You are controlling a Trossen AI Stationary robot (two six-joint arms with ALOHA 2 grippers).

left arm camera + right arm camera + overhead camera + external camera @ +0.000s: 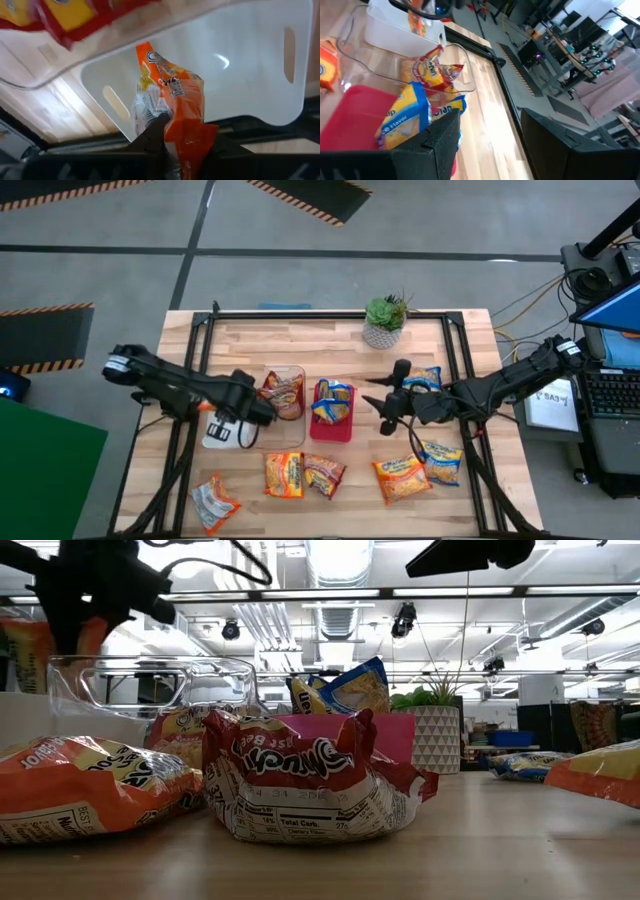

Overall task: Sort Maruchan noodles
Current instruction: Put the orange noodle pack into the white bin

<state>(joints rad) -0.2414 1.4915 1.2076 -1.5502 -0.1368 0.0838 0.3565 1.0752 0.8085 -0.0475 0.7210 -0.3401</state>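
Observation:
My left gripper is over the white tray, shut on an orange Maruchan packet. The right wrist view shows this packet from across the table. A red packet lies in the clear tray. Blue-and-yellow packets lean in the red tray. My right gripper hovers open just right of the red tray, with nothing between its fingers. Loose packets lie flat along the near side. My left gripper pinches one end of the orange packet between its two fingers. The fingers come steeply from above. The packet hangs below them, crumpled, over the white tray's floor. Whether its lower end touches the tray I cannot tell.
A potted plant stands at the far edge. More packets lie at the near left and at the right. Black frame rails run along the table's sides. Bare wood shows in front of the trays.

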